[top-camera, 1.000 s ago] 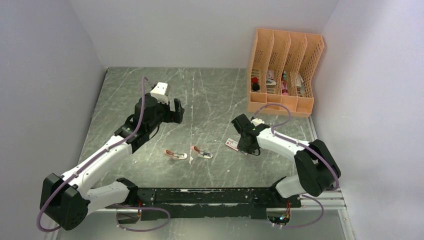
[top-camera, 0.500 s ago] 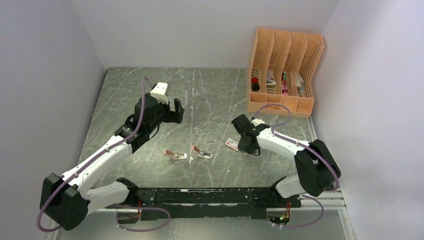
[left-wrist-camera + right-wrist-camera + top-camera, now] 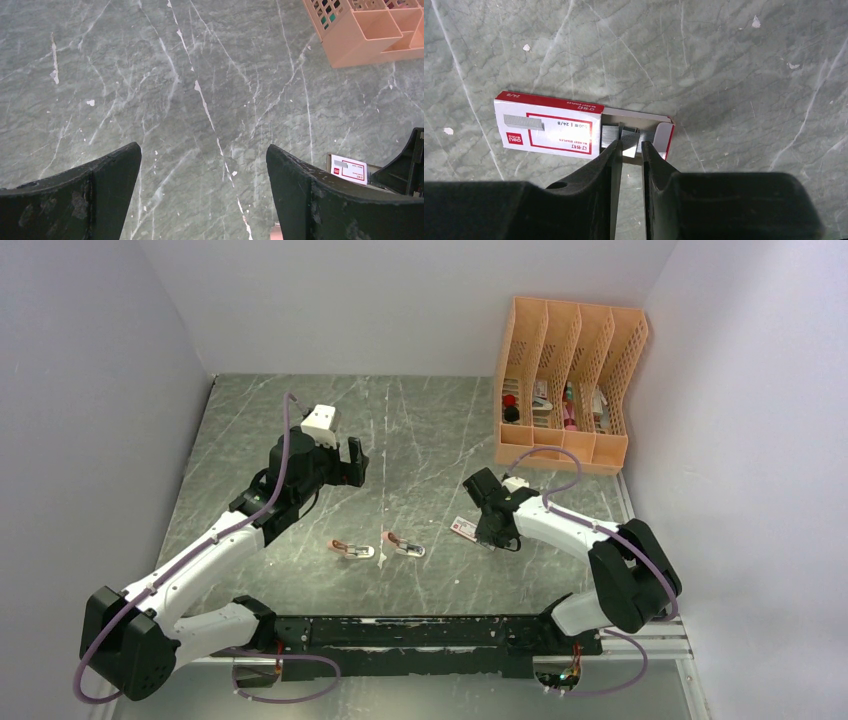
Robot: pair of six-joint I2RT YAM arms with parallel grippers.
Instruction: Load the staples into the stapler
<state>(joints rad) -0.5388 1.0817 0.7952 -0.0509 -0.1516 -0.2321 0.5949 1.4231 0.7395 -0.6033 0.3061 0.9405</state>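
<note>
Top external: two staplers (image 3: 352, 549) (image 3: 405, 546), one box of staples (image 3: 466, 528)

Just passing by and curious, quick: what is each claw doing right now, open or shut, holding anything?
Left gripper: open, holding nothing.
Right gripper: closed on a staple strip in the open box.

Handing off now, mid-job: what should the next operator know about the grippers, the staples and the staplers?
Left gripper: open, empty, hovering away from the job's things.
Staple box: lying flat, tray slid out.
Right gripper: closed on a staple strip in that tray, not yet lifted.
Staplers: two, lying between the arms, neither held.
Done: box opened, strip pinched.
Left: lift the strip and load a stapler.
</note>
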